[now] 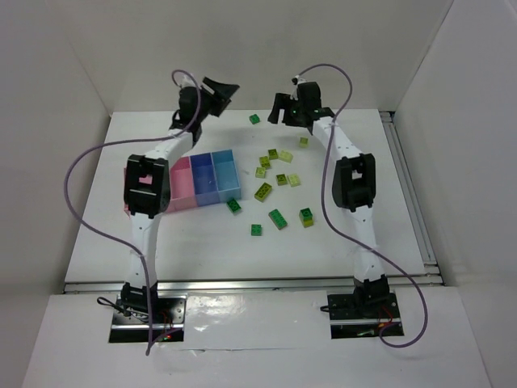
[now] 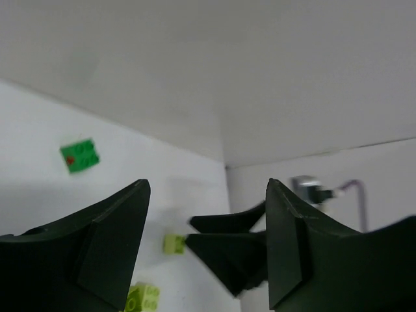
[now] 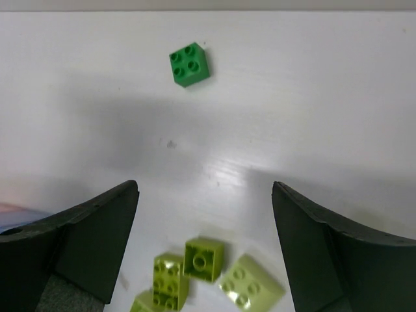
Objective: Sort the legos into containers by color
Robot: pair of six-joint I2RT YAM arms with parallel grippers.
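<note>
The legos lie scattered on the white table right of the containers: yellow-green ones in a cluster (image 1: 273, 166), dark green ones nearer the front (image 1: 278, 218), and one dark green brick (image 1: 254, 119) alone at the back. The containers (image 1: 212, 196) are a joined row of pink, darker blue and light blue bins, the pink end partly hidden by the left arm. My left gripper (image 1: 220, 90) is open and empty, raised at the back, left of that lone brick (image 2: 80, 156). My right gripper (image 1: 276, 109) is open and empty above the table, with the lone green brick (image 3: 190, 64) ahead and yellow-green bricks (image 3: 203, 259) beneath.
White walls close in the table at the back and both sides. A metal rail (image 1: 408, 194) runs along the right edge. The right gripper's fingers (image 2: 227, 250) show in the left wrist view, close to a yellow-green brick (image 2: 174, 244).
</note>
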